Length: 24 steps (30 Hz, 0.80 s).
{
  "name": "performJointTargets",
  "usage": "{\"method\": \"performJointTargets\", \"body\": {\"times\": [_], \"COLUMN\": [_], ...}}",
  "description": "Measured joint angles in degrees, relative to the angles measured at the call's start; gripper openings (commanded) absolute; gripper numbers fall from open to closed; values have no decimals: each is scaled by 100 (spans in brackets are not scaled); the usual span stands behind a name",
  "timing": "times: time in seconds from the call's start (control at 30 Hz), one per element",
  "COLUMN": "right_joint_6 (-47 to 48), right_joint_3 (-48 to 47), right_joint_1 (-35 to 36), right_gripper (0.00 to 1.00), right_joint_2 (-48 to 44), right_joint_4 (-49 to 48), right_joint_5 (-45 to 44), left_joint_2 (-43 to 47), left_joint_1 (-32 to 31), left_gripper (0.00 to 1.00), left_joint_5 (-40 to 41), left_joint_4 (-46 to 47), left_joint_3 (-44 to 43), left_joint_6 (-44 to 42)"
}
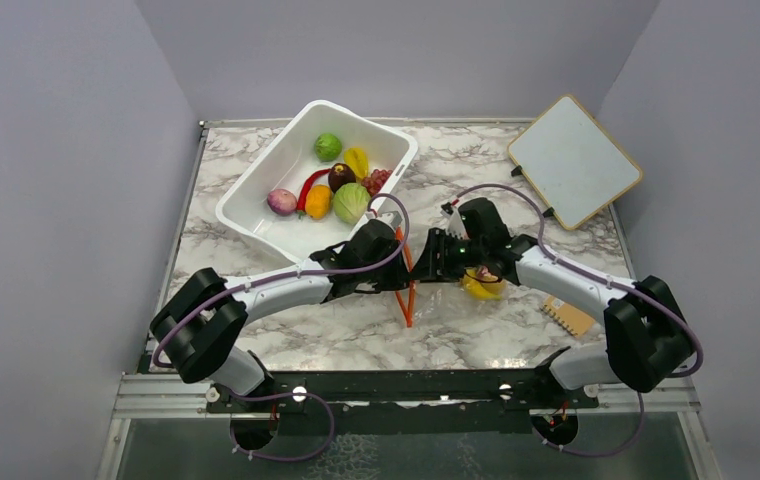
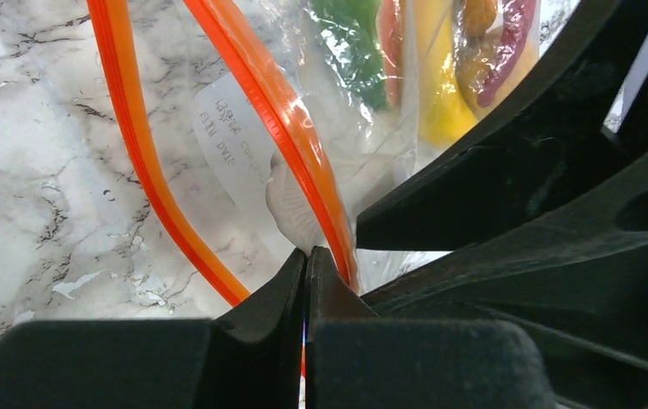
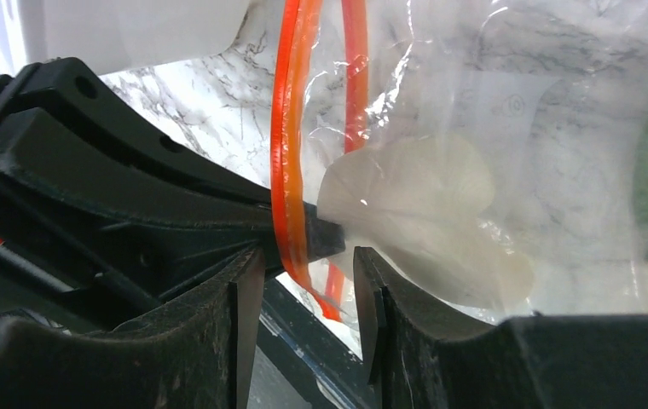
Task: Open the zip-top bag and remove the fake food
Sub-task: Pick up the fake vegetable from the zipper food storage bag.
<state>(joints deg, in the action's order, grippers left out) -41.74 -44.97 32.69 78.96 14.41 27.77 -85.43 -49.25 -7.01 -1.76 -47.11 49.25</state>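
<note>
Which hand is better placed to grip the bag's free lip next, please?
The right hand, probably: it is open astride the orange zip strip, while the left hand is shut on the zip-top bag.

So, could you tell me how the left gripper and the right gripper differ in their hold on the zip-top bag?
The left gripper is shut, while the right gripper stands open. The left gripper reaches past the orange zip strip of the zip-top bag and pinches something whitish between its jaws; in the right gripper the strip only hangs in the gap, not clamped. Both meet tip to tip at the bag's mouth.
</note>
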Motion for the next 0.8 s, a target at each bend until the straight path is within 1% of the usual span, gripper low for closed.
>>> {"method": "performJointTargets", "body": {"times": [0.1, 0.3, 0.37, 0.43, 0.47, 0.63, 0.8], "right_joint_6": [0, 0, -20, -31, -44, -87, -168], "right_joint_3": [-74, -190, -192, -192, -192, -192, -192], "right_joint_1": [81, 116, 122, 131, 136, 142, 149], "right_gripper": [39, 20, 10, 3, 1, 1, 1], "right_joint_2": [166, 308, 334, 343, 343, 321, 52], "right_joint_4": [-4, -11, -26, -31, -31, -17, 181], "right_joint_5": [-2, -4, -4, -7, -9, -179, -706], "left_joint_2": [0, 0, 0, 0, 0, 0, 46], "left_joint_1": [0, 4, 4, 4, 7, 4, 0], "left_gripper": [0, 0, 0, 0, 0, 0, 0], "left_joint_5": [7, 33, 37, 44, 44, 46, 68], "left_joint_4": [-15, -26, -28, -33, -37, -55, -127], "left_joint_3": [0, 9, 11, 11, 11, 11, 11], "left_joint_6": [-11, -28, -33, -35, -35, -61, -109]}}
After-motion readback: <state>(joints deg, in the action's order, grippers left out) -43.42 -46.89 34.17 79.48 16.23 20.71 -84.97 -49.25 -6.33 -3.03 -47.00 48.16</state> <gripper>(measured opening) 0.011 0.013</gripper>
